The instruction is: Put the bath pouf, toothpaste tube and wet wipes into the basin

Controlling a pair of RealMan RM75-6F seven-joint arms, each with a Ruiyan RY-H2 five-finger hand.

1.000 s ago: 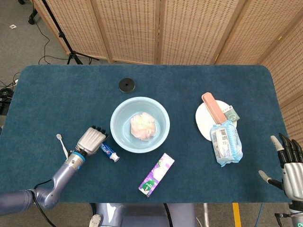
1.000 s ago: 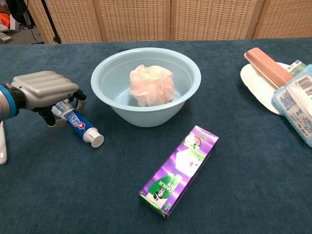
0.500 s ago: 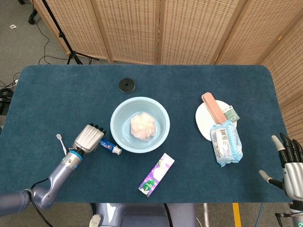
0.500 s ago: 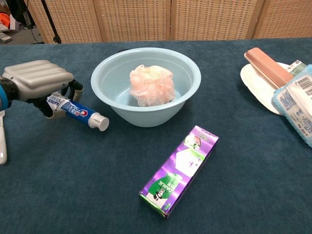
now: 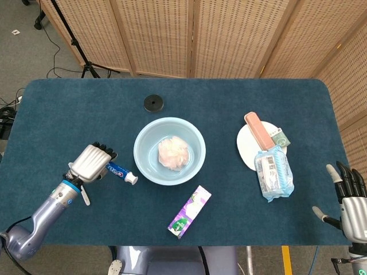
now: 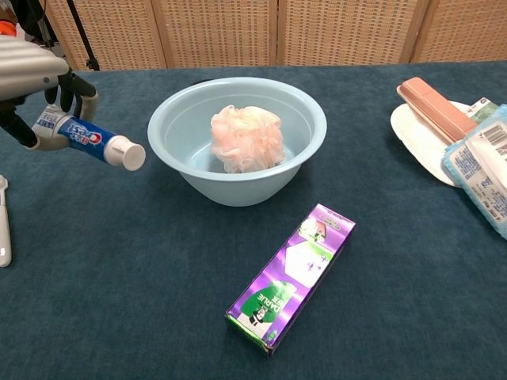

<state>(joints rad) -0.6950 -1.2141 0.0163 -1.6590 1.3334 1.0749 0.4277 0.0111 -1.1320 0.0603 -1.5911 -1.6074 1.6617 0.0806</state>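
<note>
Partly cropped left hand [image 6: 32,75] gripping toothpaste tube [image 6: 93,142]

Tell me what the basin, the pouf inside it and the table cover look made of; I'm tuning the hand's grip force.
Basin: likely smooth, glossy pale-blue plastic, with soft highlights on its thin rim. Bath pouf: apparently gathered pink synthetic mesh, ruffled and airy. Table cover: seemingly dark teal felt or short-pile fabric, matte and finely textured.

Purple box [image 6: 291,274], black disc [image 5: 153,103], toothbrush [image 6: 4,229], white plate [image 5: 246,146] on table [image 5: 69,114].
</note>
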